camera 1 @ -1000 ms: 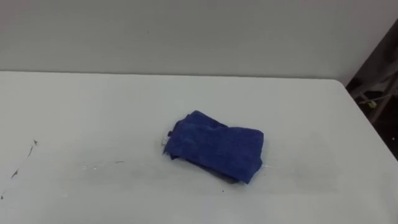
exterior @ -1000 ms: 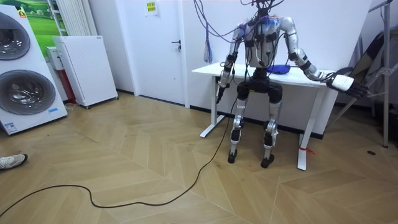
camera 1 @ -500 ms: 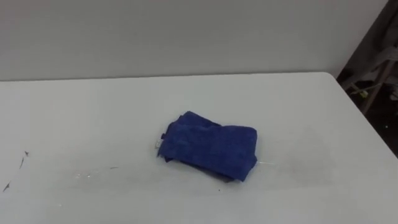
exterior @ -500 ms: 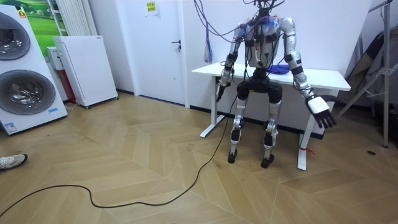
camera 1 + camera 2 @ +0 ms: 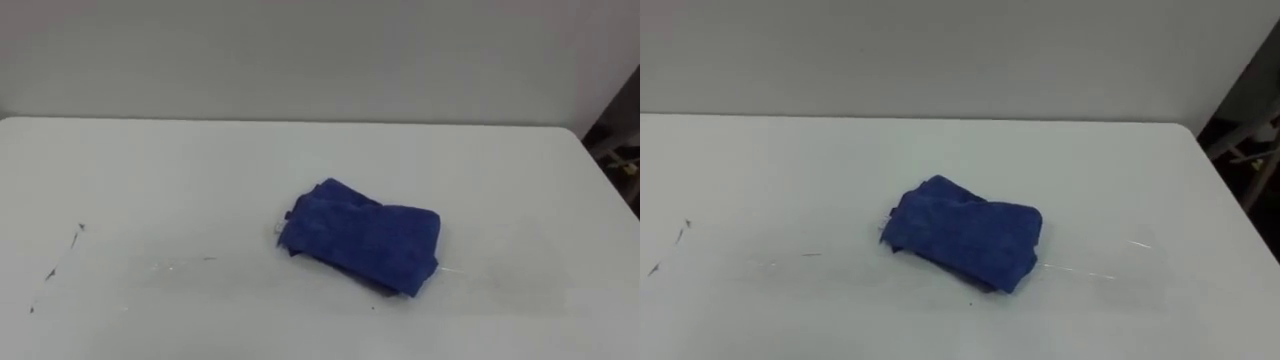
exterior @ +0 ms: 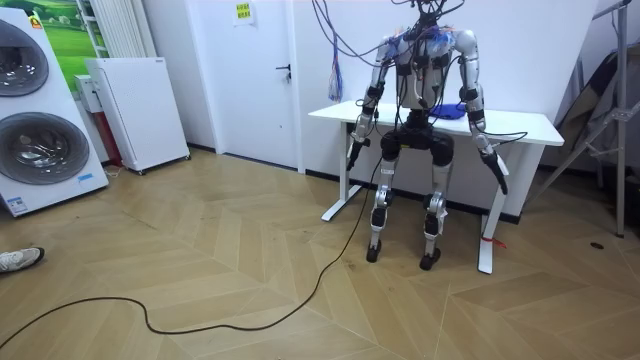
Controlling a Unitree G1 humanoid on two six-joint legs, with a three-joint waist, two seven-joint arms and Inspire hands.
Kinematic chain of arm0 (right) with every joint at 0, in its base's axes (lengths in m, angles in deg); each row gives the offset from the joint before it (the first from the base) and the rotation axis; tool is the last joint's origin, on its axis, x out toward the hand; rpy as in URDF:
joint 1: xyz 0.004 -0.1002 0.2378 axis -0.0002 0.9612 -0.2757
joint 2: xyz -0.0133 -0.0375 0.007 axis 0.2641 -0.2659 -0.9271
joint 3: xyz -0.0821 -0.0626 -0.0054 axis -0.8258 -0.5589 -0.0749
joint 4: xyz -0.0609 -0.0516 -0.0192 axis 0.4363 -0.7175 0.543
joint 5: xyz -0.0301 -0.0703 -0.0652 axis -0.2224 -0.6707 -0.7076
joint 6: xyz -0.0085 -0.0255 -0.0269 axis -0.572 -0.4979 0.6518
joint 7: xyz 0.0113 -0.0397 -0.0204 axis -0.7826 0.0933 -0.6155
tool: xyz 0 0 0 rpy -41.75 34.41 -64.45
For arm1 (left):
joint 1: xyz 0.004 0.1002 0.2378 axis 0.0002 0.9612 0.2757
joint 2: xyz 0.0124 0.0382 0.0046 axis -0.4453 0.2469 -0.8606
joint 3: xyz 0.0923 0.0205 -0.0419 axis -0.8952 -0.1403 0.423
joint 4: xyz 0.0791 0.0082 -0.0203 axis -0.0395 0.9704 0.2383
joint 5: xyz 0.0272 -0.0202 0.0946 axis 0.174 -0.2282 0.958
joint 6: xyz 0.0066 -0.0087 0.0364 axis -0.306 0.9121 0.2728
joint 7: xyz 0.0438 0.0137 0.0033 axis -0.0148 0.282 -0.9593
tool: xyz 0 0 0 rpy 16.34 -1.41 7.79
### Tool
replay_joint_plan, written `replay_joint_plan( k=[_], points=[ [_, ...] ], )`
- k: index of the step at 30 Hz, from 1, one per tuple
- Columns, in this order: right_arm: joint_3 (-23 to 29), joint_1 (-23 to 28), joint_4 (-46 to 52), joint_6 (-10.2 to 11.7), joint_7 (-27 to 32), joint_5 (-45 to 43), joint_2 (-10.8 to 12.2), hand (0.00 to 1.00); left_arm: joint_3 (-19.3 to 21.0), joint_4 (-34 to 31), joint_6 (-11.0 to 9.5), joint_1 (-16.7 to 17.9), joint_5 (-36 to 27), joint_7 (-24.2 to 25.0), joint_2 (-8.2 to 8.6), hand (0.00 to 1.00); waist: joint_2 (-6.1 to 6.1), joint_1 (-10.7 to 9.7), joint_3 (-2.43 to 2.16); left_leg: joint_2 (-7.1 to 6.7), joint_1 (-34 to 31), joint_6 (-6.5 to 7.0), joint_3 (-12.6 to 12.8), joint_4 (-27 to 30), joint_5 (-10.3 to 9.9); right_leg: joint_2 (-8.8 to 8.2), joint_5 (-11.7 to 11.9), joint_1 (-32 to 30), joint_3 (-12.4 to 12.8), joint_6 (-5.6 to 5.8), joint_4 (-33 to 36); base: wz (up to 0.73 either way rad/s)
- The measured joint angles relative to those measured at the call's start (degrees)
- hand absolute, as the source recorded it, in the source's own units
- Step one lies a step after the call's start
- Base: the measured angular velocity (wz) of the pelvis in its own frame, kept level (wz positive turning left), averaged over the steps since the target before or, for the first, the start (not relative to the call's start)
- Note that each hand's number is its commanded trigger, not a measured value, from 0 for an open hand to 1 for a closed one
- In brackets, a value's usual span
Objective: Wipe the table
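A crumpled blue cloth (image 5: 365,235) lies on the white table (image 5: 150,170), a little right of the middle, with no hand touching it; it also shows as the blue cloth (image 5: 965,235) and, from the room, as a blue cloth (image 6: 450,110) on the tabletop in front of me. I stand upright at the table's (image 6: 520,125) near edge, facing the wall. My left hand (image 6: 353,150) hangs beside my hip below the tabletop. My right hand (image 6: 498,175) hangs down near the table's right end, fingers straight.
Small dark marks (image 5: 60,260) and a faint wet streak (image 5: 180,263) lie on the tabletop's left part. The wall runs just behind the table. A folded metal rack (image 6: 600,110) stands at the table's right, a white cabinet (image 6: 135,110) and washing machines (image 6: 35,120) far left.
My right arm has swung down from stretched out sideways to hanging beside the table's right end. The eye view shifted slightly; the cloth has not moved.
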Motion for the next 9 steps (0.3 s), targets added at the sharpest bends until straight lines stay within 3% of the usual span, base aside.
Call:
replay_joint_plan(
  k=[4, 9],
  points=[
    [-3.95, -0.04, 1.24, -0.3, -2.16, -6.88, 1.16, 0.0, -1.96, 0.08, 0.22, -0.02, 0.95, -0.64, 0.44, 0.0, 0.26, 1.39, -0.01, 0.0, 0.02, 0.0, -1.06, 0.32, 0.0, -0.03, -0.04, 0.67, -0.46, -0.01, -0.26, 0.11],
    [-7.9, 1.54, 5.29, -0.36, -5.43, -11.78, 1.42, 0.0, -3.45, 0.37, 0.15, -0.51, 3.48, -1.75, 1.14, 0.0, 0.63, 1.43, -0.02, -0.06, 0.03, 0.01, -1.29, 0.24, 0.01, -0.09, -0.07, 0.8, -0.64, 0.02, -0.26, 0.02]
  ],
)
